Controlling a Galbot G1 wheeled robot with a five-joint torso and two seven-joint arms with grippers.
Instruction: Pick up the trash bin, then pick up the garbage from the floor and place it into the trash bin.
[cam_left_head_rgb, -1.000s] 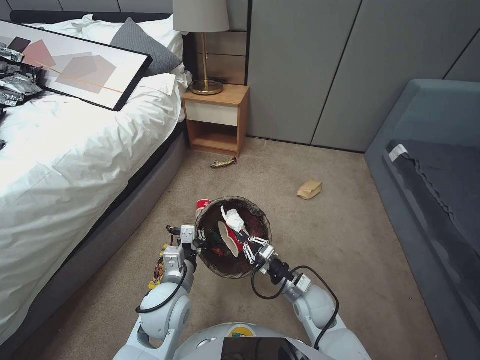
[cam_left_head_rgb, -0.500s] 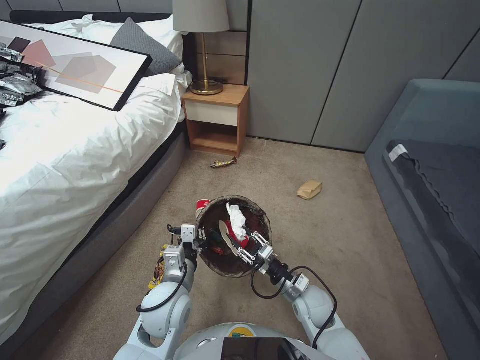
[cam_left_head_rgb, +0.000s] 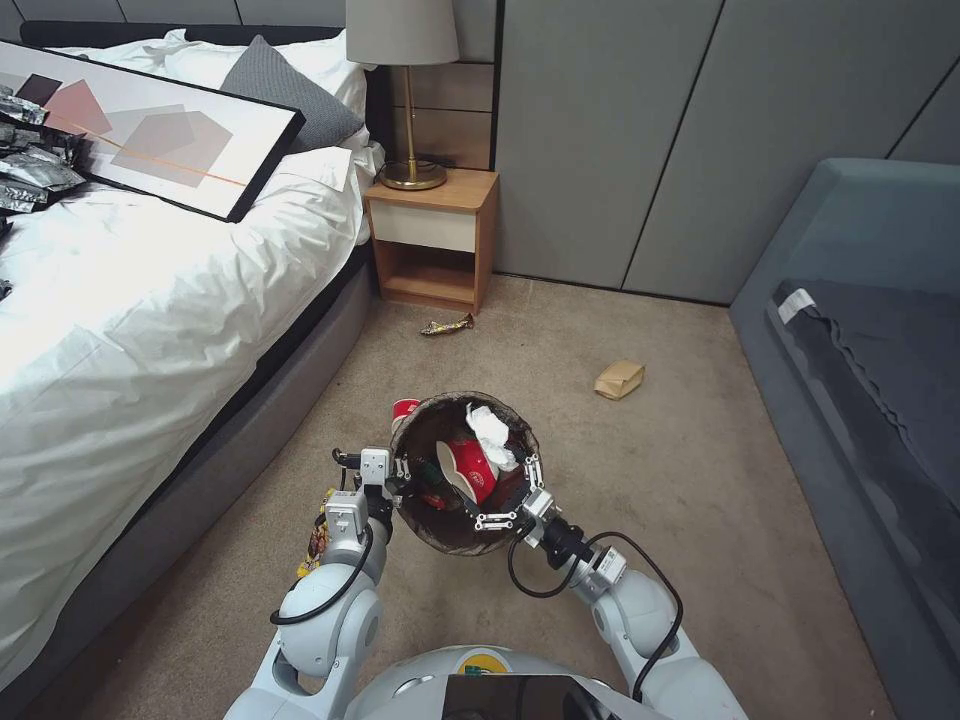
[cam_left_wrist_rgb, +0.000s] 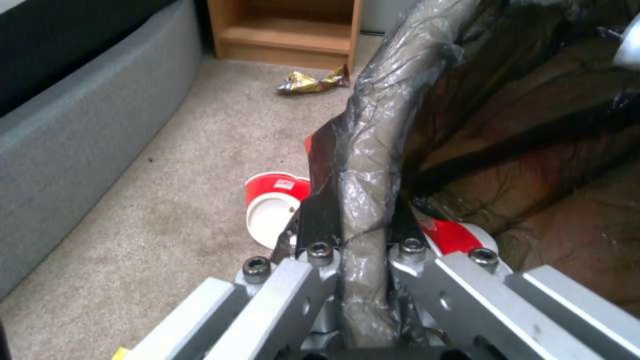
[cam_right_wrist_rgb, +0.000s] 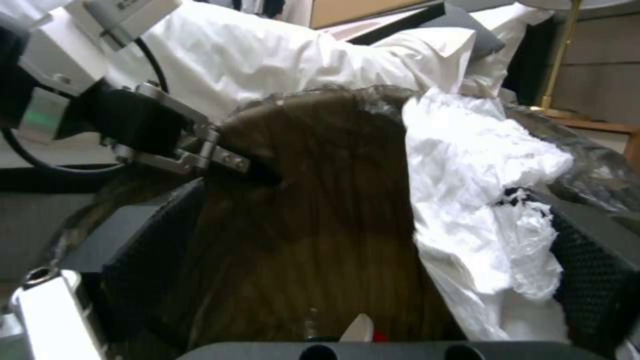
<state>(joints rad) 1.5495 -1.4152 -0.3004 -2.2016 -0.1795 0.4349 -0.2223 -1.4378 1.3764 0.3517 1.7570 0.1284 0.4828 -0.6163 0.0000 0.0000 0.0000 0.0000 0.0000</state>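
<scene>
Freed since a second ago, the crumpled tissue (cam_left_head_rgb: 490, 428) now lies inside the bin (cam_left_head_rgb: 432, 535) against its far rim, and the right gripper (cam_left_head_rgb: 507, 494) is still at the near-right rim, its fingers (cam_left_head_rgb: 534, 470) spread wide and holding nothing. Beside it, the left gripper (cam_left_head_rgb: 398, 478) pinches the bin's left rim, fingers (cam_left_wrist_rgb: 319, 220) pressed together over the liner's (cam_left_wrist_rgb: 373, 150) folded edge with one inside and one outside, keeping the pail lifted off the carpet (cam_left_head_rgb: 700, 500) in front of the robot.

Within the bin a red-and-white cup (cam_left_head_rgb: 466, 470) rests under the tissue. On the carpet just beyond the bin's left side lies another red cup (cam_left_wrist_rgb: 273, 200), tipped on its side. Farther off, a gold wrapper (cam_left_head_rgb: 446, 325) sits before the nightstand (cam_left_head_rgb: 432, 240), and a brown cardboard piece (cam_left_head_rgb: 619, 379) lies well apart to the right, in the open floor between bed (cam_left_head_rgb: 150, 330) and sofa (cam_left_head_rgb: 880, 400).

All of it looks light. Cups would likely crush under a hard squeeze, so a gentle grip across the rim or wall seems wise. Wrapper foil is thin and slippery, best pinched at a twisted end. Cardboard looks stiffer; its short edges offer purchase.
</scene>
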